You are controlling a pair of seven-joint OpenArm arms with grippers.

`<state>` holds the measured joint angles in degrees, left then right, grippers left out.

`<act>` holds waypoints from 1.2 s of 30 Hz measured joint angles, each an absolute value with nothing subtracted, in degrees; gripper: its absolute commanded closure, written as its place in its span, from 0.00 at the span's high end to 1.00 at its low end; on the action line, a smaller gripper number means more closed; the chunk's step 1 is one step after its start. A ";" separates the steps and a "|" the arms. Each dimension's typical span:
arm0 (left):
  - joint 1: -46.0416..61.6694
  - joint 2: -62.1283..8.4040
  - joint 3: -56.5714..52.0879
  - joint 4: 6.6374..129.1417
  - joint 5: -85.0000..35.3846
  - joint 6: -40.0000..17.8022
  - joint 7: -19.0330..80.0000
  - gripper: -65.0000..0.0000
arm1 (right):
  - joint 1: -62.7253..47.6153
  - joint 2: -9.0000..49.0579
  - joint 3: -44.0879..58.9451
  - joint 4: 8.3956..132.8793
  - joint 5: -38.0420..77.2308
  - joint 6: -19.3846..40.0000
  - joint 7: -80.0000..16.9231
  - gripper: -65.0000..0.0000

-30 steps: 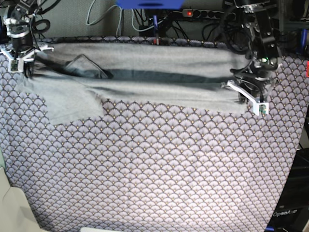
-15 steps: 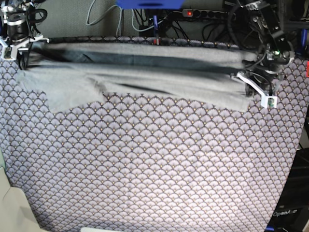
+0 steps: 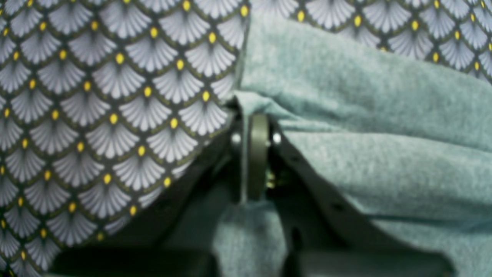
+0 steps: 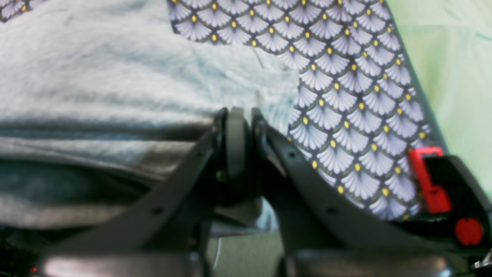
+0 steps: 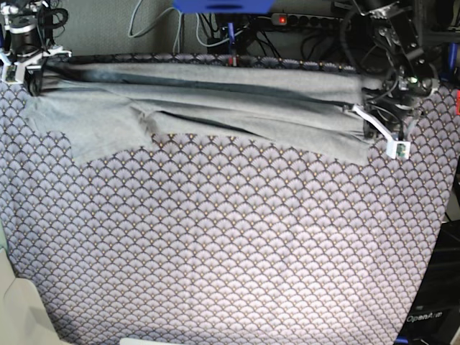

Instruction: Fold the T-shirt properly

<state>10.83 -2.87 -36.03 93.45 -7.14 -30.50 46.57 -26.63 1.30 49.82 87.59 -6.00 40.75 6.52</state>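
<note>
My base camera looks down over the whole patterned cloth [image 5: 230, 244]; both wrist cameras sit close above it, sharing the T-shirt [image 5: 215, 100].

One T-shirt [image 5: 215, 100], two tools

Black arms [image 5: 392, 43], white end effector brackets [image 5: 381, 133], possibly grey pads [image 4: 235, 142].

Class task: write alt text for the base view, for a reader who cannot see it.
A grey T-shirt lies stretched along the far edge of a fan-patterned tablecloth. The right gripper and left gripper each pinch one end.
</note>
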 measured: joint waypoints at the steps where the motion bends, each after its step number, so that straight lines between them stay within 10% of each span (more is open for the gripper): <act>1: 10.90 -2.90 -36.03 93.45 -7.14 -30.48 46.57 0.00 | -26.61 1.26 49.82 86.56 -6.02 40.75 6.59 0.00; 36: 12.64 -3.99 -41.95 90.15 -6.09 -37.54 50.06 0.00 | -27.31 1.10 49.71 83.13 -6.63 40.62 10.13 0.00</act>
<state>12.64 -3.99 -41.95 90.15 -6.09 -37.54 50.06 -27.31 1.10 49.71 83.13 -6.63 40.62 10.13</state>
